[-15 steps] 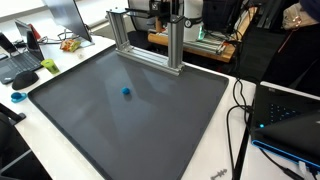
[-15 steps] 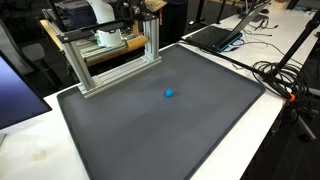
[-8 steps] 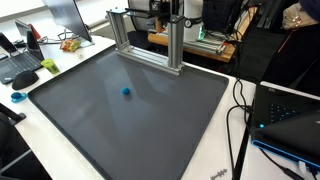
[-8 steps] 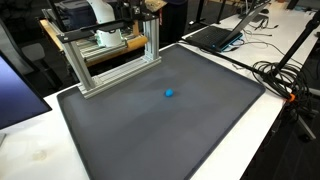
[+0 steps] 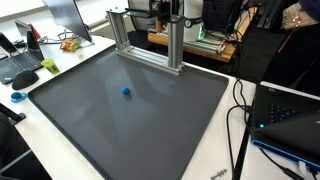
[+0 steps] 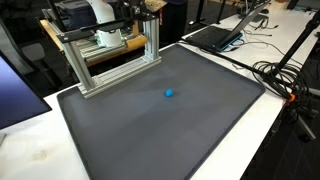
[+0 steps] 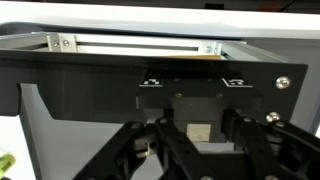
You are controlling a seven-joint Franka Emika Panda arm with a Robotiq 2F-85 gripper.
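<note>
My gripper (image 7: 200,128) is up at the back of the table, at the top of an aluminium frame (image 5: 150,56) (image 6: 112,70). In the wrist view its dark linkages spread wide and a small tan object (image 7: 200,133) shows between the fingers, held by them; behind it is a black panel (image 7: 80,85). In both exterior views only a bit of the gripper (image 5: 166,10) (image 6: 150,6) shows at the top edge. A small blue ball (image 5: 126,91) (image 6: 169,94) lies alone on the dark grey mat (image 5: 150,130) (image 6: 180,135), far from the gripper.
A laptop (image 6: 215,36) and loose cables (image 6: 282,75) lie beside the mat. Cables (image 5: 238,112) and a dark device (image 5: 290,120) sit at the mat's side. Another laptop (image 5: 20,60) and a green object (image 5: 48,66) sit on the white table.
</note>
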